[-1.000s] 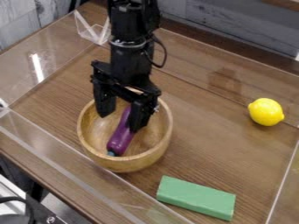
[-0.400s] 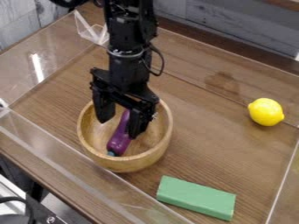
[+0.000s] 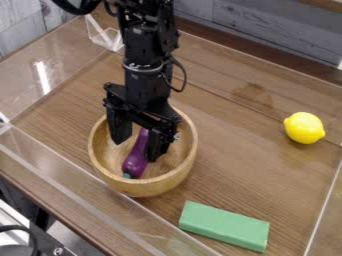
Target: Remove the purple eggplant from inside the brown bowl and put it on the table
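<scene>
The purple eggplant point(image 3: 136, 157) lies tilted inside the brown bowl point(image 3: 181, 172), its teal stem end low toward the front. My black gripper point(image 3: 142, 143) points straight down into the bowl, open, with one finger on each side of the eggplant's upper half. I cannot tell whether the fingers touch it. The bowl rests on the dark wood-grain table point(image 3: 241, 130), left of centre.
A yellow lemon point(image 3: 305, 128) sits at the right side of the table. A green rectangular block point(image 3: 225, 225) lies near the front edge, right of the bowl. Clear acrylic walls point(image 3: 40, 75) run around the table's edges.
The gripper has sunk slightly deeper into the bowl around the eggplant. The eggplant, bowl, lemon and block have stayed in place.
</scene>
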`<control>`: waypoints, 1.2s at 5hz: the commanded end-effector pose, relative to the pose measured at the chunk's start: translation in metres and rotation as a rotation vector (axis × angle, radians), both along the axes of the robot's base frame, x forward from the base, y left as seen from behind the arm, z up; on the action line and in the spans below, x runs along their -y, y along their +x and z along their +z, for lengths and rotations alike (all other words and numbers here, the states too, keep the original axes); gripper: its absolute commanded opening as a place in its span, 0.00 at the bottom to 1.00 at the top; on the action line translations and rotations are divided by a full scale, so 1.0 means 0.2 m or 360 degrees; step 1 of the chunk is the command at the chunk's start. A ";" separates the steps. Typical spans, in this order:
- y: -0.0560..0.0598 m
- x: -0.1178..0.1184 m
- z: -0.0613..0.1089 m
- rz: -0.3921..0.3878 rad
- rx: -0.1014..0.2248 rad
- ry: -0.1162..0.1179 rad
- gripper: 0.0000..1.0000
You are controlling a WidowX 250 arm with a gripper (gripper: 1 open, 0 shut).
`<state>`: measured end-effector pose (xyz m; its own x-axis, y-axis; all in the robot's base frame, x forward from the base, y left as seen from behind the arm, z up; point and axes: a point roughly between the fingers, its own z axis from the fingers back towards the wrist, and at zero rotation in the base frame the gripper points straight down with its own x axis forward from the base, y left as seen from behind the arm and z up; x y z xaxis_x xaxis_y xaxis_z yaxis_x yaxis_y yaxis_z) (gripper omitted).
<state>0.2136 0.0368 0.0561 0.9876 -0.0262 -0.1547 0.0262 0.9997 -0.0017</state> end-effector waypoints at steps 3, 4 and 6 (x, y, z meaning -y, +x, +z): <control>0.03 -0.03 0.00 0.0031 0.0073 -0.0002 1.00; 0.04 -0.03 0.00 0.0037 0.0085 -0.0009 1.00; 0.05 -0.03 -0.01 0.0048 0.0104 -0.0020 1.00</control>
<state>0.2191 0.0391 0.0477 0.9930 -0.0105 -0.1178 0.0083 0.9998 -0.0193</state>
